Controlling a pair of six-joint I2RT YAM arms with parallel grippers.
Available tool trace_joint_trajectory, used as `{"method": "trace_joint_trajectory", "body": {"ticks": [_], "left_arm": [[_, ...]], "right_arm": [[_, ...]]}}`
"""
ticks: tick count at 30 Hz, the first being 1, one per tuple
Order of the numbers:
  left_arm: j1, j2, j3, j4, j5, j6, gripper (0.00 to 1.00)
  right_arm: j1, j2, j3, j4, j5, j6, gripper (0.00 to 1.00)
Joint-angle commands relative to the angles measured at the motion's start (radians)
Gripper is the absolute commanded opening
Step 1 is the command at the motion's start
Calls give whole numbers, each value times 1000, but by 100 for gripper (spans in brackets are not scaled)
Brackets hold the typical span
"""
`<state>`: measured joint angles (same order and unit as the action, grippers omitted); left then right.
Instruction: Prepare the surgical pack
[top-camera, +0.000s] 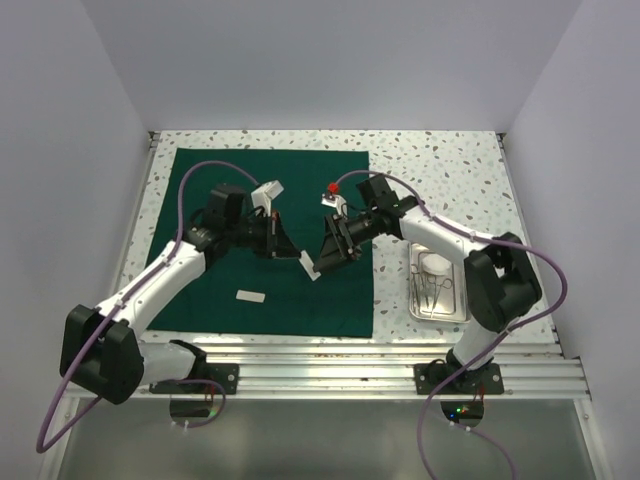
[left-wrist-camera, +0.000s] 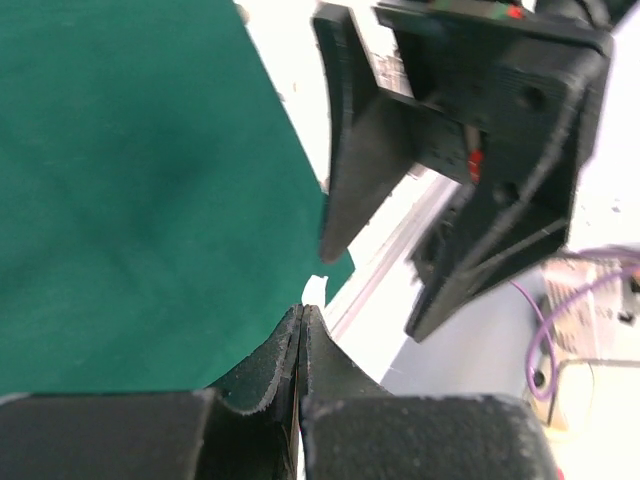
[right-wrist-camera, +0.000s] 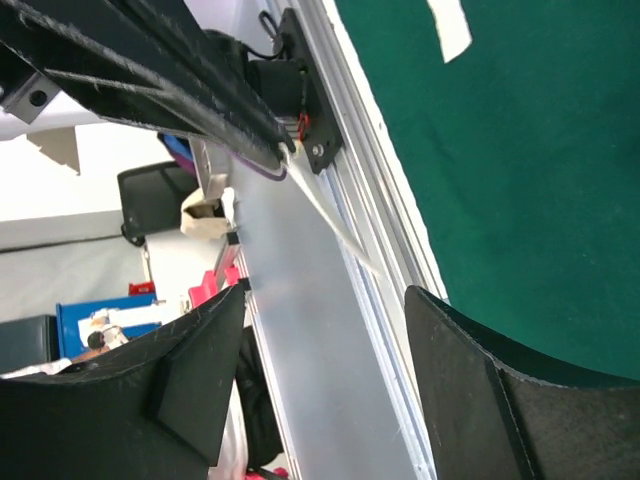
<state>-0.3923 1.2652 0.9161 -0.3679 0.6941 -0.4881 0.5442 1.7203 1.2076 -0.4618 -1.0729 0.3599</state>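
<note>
Dark green square cloth (top-camera: 200, 190) is lying flat centre-left; left gripper (left-wrist-camera: 303, 315) is pinching a thin white strip (top-camera: 309, 265), right gripper (right-wrist-camera: 325, 290) gaping alongside.

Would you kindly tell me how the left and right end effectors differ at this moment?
The left end effector is shut; the right end effector is open. The left pinches a white strip; the right holds nothing. Both hang over the green cloth, tips facing each other.
</note>
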Motion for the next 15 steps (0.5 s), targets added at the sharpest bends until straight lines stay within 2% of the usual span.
{"method": "trace_joint_trajectory", "body": {"ticks": [1, 9, 10, 12, 13, 15], "left_arm": [[-19, -38, -34, 101, 114, -15, 0], [-36, -66, -46, 132, 171, -23, 0], [-37, -66, -46, 136, 170, -24, 0], [-37, -61, -45, 139, 160, -27, 0], [-37, -56, -40, 139, 157, -26, 0], [-37, -46, -28, 132, 133, -20, 4]], "right_arm": [[17, -62, -11, 87, -68, 28, 68], [59, -57, -31, 115, -71, 42, 62], [63, -57, -33, 120, -73, 42, 59], [72, -57, -36, 121, -70, 47, 51], [72, -60, -48, 123, -70, 50, 36], [72, -67, -57, 124, -59, 50, 16]]}}
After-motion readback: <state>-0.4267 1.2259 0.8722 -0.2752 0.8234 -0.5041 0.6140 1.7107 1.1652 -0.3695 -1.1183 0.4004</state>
